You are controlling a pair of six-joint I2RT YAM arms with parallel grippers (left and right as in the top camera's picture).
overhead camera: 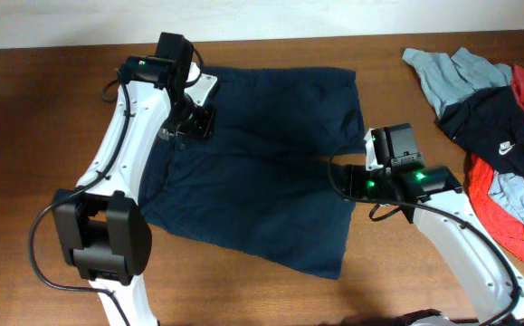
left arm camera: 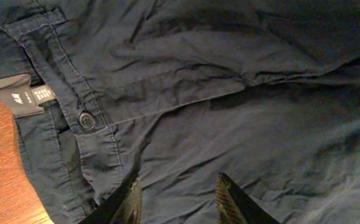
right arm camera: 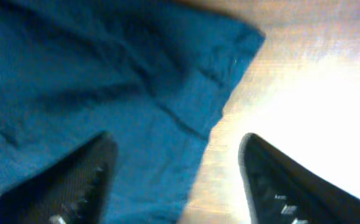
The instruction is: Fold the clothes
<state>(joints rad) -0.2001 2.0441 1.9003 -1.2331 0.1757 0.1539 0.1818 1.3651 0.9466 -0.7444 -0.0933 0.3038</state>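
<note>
The dark navy shorts (overhead camera: pixel 262 172) lie spread flat on the table, waistband at the left, two wide legs towards the right. My left gripper (overhead camera: pixel 192 122) is open just above the waistband area; in the left wrist view its fingers (left arm camera: pixel 178 198) hover over the cloth beside the button (left arm camera: pixel 86 118) and label (left arm camera: pixel 23 94). My right gripper (overhead camera: pixel 363 156) is open at the right edge of the shorts; in the right wrist view its fingers (right arm camera: pixel 176 180) straddle the hem edge (right arm camera: pixel 192 118), one over cloth, one over wood.
A pile of other garments lies at the right: grey (overhead camera: pixel 447 72), black with a white logo (overhead camera: pixel 497 122), and red (overhead camera: pixel 510 204). Bare wooden table (overhead camera: pixel 53 127) surrounds the shorts.
</note>
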